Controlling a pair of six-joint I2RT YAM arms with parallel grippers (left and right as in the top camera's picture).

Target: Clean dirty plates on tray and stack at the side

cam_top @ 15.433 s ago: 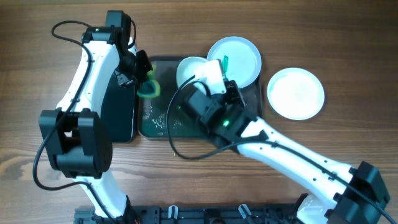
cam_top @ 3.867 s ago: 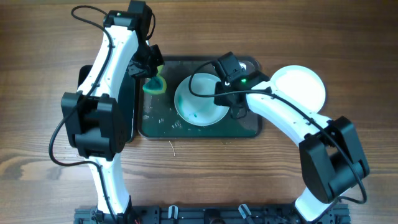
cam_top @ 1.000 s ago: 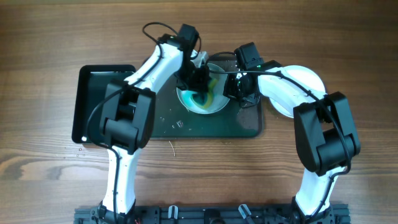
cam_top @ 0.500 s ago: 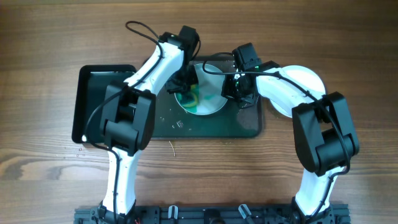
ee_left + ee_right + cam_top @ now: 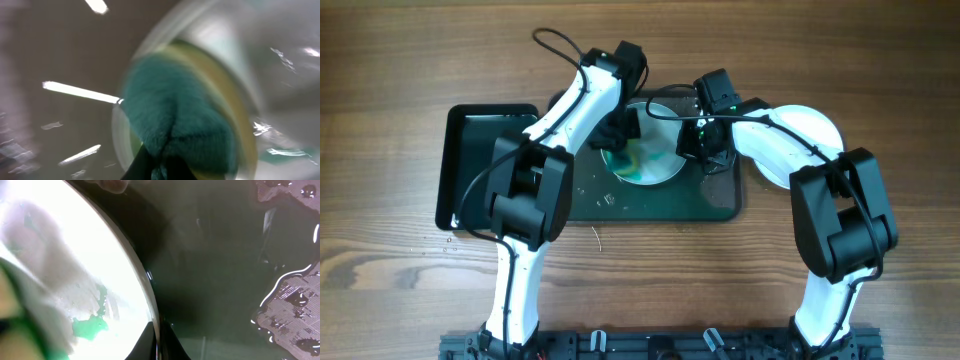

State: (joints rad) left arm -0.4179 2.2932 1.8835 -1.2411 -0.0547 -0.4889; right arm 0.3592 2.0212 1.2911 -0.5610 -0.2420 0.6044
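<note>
Overhead, a smeared plate (image 5: 655, 160) is lying in the tray (image 5: 660, 200). In the left wrist view, the left end effector (image 5: 159, 167) is gripping a blurred sponge (image 5: 175, 125). In the right wrist view, the right end effector (image 5: 156, 342) is clamping the plate's rim.

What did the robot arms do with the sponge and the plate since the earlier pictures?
The left gripper carried the sponge from the tray's upper-left corner onto the plate, then rubbed it from the middle toward the left side. The right gripper came down and pinched the plate's right rim. The tray and the white plate on the table stayed put.
</note>
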